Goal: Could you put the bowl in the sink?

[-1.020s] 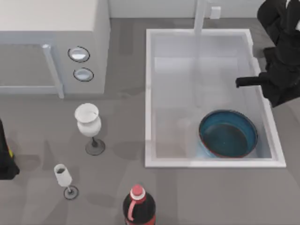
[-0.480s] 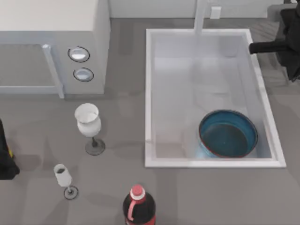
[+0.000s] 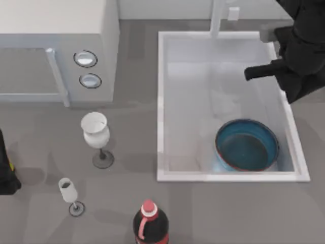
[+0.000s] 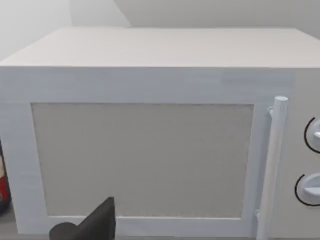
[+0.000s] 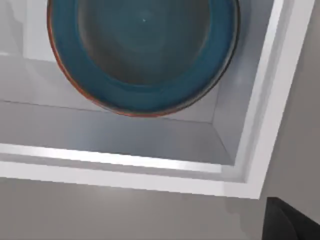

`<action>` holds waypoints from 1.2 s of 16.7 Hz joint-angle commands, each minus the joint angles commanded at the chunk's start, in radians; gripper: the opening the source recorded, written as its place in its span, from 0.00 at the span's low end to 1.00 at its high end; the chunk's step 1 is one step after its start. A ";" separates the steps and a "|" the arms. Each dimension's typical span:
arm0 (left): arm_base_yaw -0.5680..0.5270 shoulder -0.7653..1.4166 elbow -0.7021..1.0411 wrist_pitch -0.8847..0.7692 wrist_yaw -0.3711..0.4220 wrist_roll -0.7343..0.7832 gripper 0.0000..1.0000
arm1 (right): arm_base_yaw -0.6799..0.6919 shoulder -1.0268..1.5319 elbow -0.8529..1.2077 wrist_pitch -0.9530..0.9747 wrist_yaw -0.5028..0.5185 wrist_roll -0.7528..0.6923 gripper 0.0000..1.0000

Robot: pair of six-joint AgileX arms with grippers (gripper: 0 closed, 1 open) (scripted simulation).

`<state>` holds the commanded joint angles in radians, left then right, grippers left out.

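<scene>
The right hand (image 3: 250, 74) reaches over the sink's (image 3: 161, 101) right rim, above the basin; whether its fingers are wide or narrow, I cannot tell. Half a second ago it was farther back, off the rim. The bowl (image 3: 247, 145) sits in the sink's near right corner; the right wrist view shows its reddish rim (image 5: 135, 112). The left arm (image 3: 5, 173) is parked at the surface's left edge.

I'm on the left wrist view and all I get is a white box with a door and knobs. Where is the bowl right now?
Observer: The bowl lies inside the sink, at the end away from the faucet post.
Operator: Is anything gripping it?
Observer: No. The right gripper is over the sink's faucet half, apart from the bowl.
Operator: And my left arm?
Observer: The left arm is parked at the table's left edge.
</scene>
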<state>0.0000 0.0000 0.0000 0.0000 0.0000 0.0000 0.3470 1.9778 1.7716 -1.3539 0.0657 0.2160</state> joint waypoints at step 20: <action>0.000 0.000 0.000 0.000 0.000 0.000 1.00 | 0.977 -0.520 -0.706 0.933 -0.156 -0.054 0.00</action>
<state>0.0000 0.0000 0.0000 0.0000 0.0000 0.0000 1.3244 1.4581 1.0657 -0.4211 -0.0900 0.1620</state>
